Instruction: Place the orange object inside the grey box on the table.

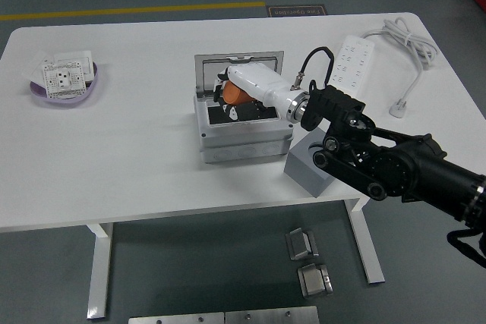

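1. The right robot hand [237, 95] grips the orange object [234, 94], held just above the grey box [243, 140] and its open top.
2. Placing step: I'd judge it next needs lowering inside, then letting go.

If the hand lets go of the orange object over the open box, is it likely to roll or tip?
The orange object looks rounded, so it might roll a little. The right hand holds it over the grey box, whose walls would probably stop it. It seems small and likely light.

bright, even overhead light; soft, faint shadows.
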`<action>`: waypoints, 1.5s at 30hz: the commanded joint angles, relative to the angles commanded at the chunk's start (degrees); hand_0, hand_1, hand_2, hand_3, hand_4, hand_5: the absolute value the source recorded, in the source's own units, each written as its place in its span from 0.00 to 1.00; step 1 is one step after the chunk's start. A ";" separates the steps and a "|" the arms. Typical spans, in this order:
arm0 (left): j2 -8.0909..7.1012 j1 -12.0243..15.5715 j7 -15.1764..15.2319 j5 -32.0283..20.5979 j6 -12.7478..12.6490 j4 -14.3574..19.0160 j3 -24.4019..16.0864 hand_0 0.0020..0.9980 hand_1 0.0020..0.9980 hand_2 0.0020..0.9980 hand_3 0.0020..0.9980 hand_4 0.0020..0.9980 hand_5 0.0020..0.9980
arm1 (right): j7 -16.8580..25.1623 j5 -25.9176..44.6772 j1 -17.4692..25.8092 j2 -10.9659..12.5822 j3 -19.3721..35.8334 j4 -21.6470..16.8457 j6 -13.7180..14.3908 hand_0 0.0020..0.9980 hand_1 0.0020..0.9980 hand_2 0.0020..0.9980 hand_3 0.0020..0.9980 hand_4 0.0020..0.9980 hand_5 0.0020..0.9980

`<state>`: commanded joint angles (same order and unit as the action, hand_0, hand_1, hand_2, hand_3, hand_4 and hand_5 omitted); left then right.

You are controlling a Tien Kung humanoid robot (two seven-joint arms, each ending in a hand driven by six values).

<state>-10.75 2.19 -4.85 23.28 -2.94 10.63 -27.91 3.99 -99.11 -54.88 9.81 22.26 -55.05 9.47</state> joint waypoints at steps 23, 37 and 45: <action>-0.31 -1.38 0.19 -0.03 0.15 0.12 0.94 0.66 0.63 0.53 0.57 0.53 0.18 | 6.98 5.97 -3.40 -3.76 -7.41 13.77 -0.24 0.26 0.19 0.28 0.24 0.00 0.00; -0.21 -1.88 0.41 -0.40 0.22 0.20 1.77 0.66 0.63 0.53 0.57 0.53 0.18 | 8.24 5.30 -3.07 -3.90 -7.86 14.32 0.99 0.80 0.75 0.81 1.00 0.70 0.10; -0.08 -1.86 0.40 -0.26 0.25 0.20 1.86 0.66 0.63 0.52 0.57 0.52 0.18 | 8.45 5.74 -2.77 -3.63 -8.02 14.48 1.33 0.84 0.76 0.82 1.00 0.75 0.14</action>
<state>-10.83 0.33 -4.45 23.03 -2.68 10.83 -26.05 12.44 -93.38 -57.65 6.18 14.25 -40.57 10.80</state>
